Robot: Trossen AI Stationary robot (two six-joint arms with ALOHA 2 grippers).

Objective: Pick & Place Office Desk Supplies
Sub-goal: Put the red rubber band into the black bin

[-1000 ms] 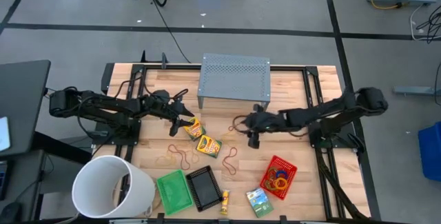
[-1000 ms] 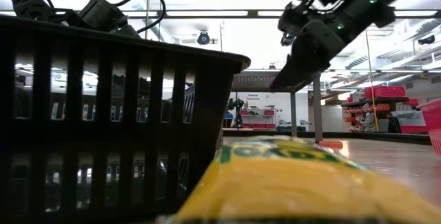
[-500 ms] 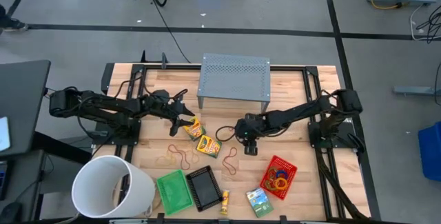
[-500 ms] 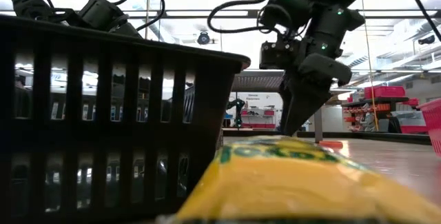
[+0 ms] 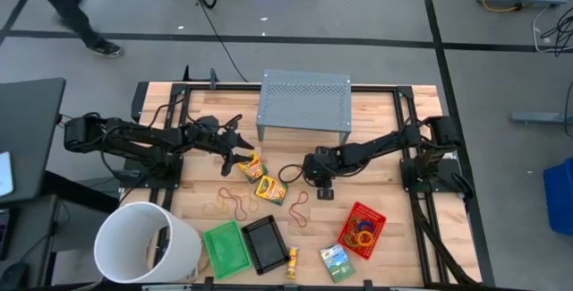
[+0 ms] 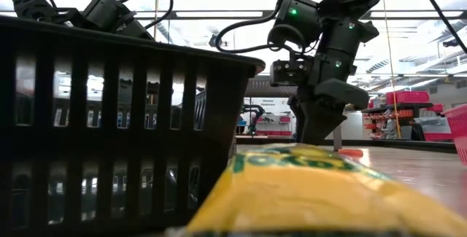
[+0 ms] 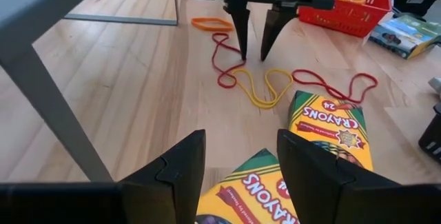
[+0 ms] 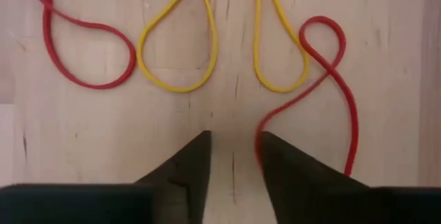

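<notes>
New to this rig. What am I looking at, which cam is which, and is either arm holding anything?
Two dark robot arms work at a wooden table. The high view looks straight down; the low view sits at table height behind a black tray; each wrist view looks past that arm's own fingers.

On the table: two crayon boxes, loose rubber bands, a green tray, a red tray with coloured rings, a grey stand and a white bucket.

The left gripper hovers open by a crayon box, holding nothing. The right gripper points down at the rubber bands, fingers slightly apart, nothing visibly between them.
</notes>
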